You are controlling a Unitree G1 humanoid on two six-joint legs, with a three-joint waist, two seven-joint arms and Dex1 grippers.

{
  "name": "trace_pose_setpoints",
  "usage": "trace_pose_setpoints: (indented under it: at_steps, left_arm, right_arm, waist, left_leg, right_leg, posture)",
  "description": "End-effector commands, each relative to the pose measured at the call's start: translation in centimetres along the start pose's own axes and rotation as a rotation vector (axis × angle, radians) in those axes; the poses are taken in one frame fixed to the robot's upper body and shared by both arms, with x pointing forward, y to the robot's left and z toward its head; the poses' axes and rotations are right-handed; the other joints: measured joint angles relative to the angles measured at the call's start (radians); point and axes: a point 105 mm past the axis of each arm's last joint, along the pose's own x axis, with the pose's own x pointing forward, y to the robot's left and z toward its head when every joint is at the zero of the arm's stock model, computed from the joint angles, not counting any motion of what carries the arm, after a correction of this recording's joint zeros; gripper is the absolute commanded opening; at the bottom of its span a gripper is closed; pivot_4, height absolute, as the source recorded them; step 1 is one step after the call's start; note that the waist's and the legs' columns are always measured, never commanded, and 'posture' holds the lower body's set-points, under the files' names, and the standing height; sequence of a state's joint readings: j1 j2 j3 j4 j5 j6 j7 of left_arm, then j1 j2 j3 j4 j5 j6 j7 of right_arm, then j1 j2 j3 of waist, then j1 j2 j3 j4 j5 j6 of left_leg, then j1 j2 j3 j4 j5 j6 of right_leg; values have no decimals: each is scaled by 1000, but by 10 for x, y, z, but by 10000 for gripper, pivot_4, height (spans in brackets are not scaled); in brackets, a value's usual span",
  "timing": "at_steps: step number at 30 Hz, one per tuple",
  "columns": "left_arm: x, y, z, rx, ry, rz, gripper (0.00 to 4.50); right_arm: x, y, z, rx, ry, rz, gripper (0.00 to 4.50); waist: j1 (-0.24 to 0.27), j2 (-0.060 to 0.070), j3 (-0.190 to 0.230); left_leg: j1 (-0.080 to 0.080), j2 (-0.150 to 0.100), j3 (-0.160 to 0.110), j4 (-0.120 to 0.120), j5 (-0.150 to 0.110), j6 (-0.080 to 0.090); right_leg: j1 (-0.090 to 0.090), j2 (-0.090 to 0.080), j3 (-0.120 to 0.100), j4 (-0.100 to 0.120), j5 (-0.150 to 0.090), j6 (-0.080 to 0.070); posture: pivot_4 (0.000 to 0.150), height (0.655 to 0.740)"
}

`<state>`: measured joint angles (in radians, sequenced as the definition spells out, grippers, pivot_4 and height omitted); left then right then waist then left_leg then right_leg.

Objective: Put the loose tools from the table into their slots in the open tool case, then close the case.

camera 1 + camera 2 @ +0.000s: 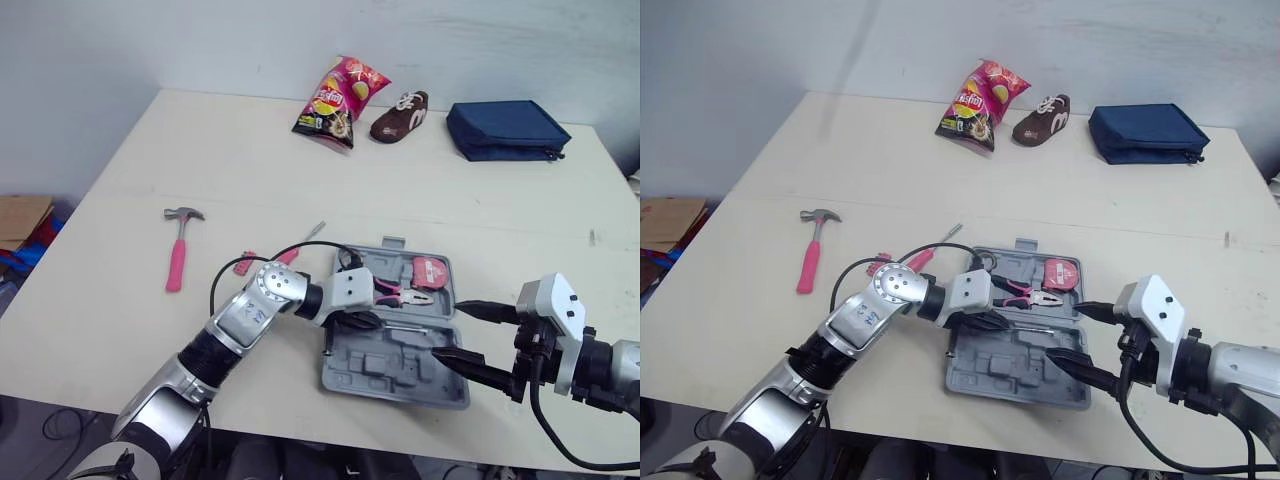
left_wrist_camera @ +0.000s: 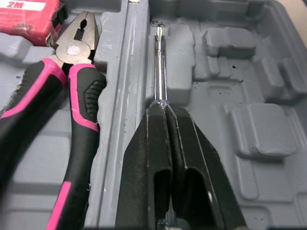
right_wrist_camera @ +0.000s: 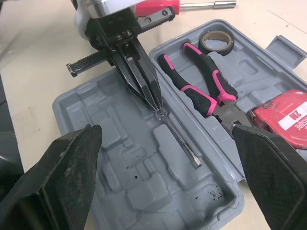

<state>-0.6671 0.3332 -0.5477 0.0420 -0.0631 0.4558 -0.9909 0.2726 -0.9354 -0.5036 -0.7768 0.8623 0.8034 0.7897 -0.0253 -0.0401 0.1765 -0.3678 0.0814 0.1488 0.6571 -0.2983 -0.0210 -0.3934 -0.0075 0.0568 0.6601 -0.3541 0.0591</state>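
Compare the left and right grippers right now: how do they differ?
The left gripper is shut on the screwdriver; the right gripper is open and holds nothing. The left gripper reaches into the tool case; the right gripper is at its right side. Both have black fingers aimed at the case.
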Motion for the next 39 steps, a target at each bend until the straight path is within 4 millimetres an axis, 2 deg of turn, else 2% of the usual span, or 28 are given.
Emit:
trace_pose_setpoints:
  at_steps: [1,4,10,12,15,18,19,20,21,23,25,27,29,30,32,35,37,39]
  left_arm:
    - [5,-8,-41,-59,212,-27,296]
    - [7,-19,-51,-19,293,-98,296]
    - [11,-13,-52,-22,340,-87,296]
    - [12,-12,-44,-14,295,-86,296]
    - [2,-11,-11,-50,113,-84,296]
    - [-39,-4,26,-110,-152,-12,296]
    - [-63,-2,29,-180,-228,25,2619]
    - [-78,-3,30,-227,-271,45,5138]
    - [-95,-6,25,-303,-291,57,7417]
    - [-148,-4,-1,-467,-321,262,16112]
    - [-191,-19,-21,-533,-320,423,24737]
    - [-224,-36,-42,-578,-267,575,34232]
    - [-248,-47,-59,-635,-243,723,43756]
    - [-257,-51,-64,-660,-247,778,44443]
    - [-288,-73,-86,-720,-231,923,44443]
    - [-330,-97,-115,-784,-191,1132,44443]
    - [-344,-103,-125,-783,-163,1204,44443]
    - [-348,-105,-129,-766,-128,1228,44443]
  right_arm:
    - [-2,3,2,-15,-19,-9,45000]
    - [-2,2,1,-10,-22,-24,45000]
    - [-3,0,0,-9,-22,-44,45000]
    - [-5,0,0,-9,-23,-49,45000]
    - [-9,-4,-1,-12,-23,-77,45000]
    - [-19,-11,0,9,-39,-129,45000]
    - [-26,-14,0,26,-45,-149,45000]
    - [-31,-15,0,39,-49,-162,45000]
    - [-38,-17,-1,50,-50,-182,45000]
    - [-61,-27,-7,83,-36,-260,45000]
    - [-85,-37,-16,110,-10,-335,45000]
    - [-107,-47,-26,124,27,-395,45000]
    - [-123,-56,-34,134,48,-443,45000]
    - [-128,-59,-37,137,51,-461,45000]
    - [-146,-69,-47,153,76,-511,45000]
    - [-173,-85,-61,176,107,-595,45000]
    - [-183,-92,-69,182,121,-622,45000]
    - [-189,-97,-76,180,138,-636,45000]
  waist:
    - [0,-2,-3]
    - [-2,-3,-12]
    - [-3,-1,-27]
    - [-3,-1,-28]
    - [-4,-1,-28]
    - [-9,1,-23]
    - [-9,2,-20]
    - [-9,3,-19]
    - [-7,3,-19]
    - [-9,6,-18]
    - [-17,8,-17]
    - [-25,4,-15]
    - [-27,1,-13]
    - [-25,0,-12]
    - [-27,-1,-11]
    - [-30,-3,-9]
    - [-29,-2,-8]
    - [-28,-2,-8]
  left_leg:
    - [0,0,-1,1,0,0]
    - [1,0,0,1,-2,3]
    - [3,0,0,0,-4,5]
    - [4,0,0,0,-4,6]
    - [11,0,0,-3,-5,8]
    - [14,0,0,-8,-6,8]
    - [14,0,0,-8,-6,7]
    - [13,1,0,-9,-4,4]
    - [10,1,0,-9,-3,2]
    - [6,1,-1,-9,1,-4]
    - [8,1,-1,-11,1,-5]
    - [9,1,-1,-13,1,-6]
    - [9,1,-1,-13,-1,-5]
    - [9,0,-1,-12,-2,-3]
    - [9,-1,-1,-11,-7,5]
    - [14,0,-1,-12,-11,4]
    - [15,0,-1,-14,-13,3]
    - [15,0,-1,-14,-14,4]
  right_leg:
    - [1,0,0,0,0,0]
    - [3,-1,0,-1,1,1]
    - [4,0,0,-3,0,1]
    - [5,0,0,-3,0,1]
    - [12,-1,0,-6,0,0]
    - [15,-1,0,-7,-1,-1]
    - [14,0,0,-7,-1,-1]
    - [11,0,0,-5,-2,-2]
    - [7,0,0,-3,-2,-2]
    - [1,1,0,1,-3,-3]
    - [2,1,0,1,-4,-3]
    - [2,1,0,0,-6,-4]
    - [2,0,0,-1,-7,-4]
    - [4,-1,-1,-2,-6,-4]
    - [5,-3,-1,-5,-5,-2]
    - [12,-4,-2,-12,-6,-4]
    - [15,-4,-3,-17,-10,-15]
    - [16,-5,-3,-18,-9,-17]
  posture:
    - [1500,7400]
    - [1500,7400]
    - [1500,7400]
    - [1500,7400]
    - [1500,7400]
    - [1500,7400]
    - [1500,7400]
    - [1500,7400]
    - [1500,7400]
    - [1500,7400]
    - [1500,7400]
    - [1500,7400]
    - [1500,7400]
    - [1500,7400]
    - [1500,7400]
    - [1500,7400]
    - [1500,7400]
    - [1500,7400]
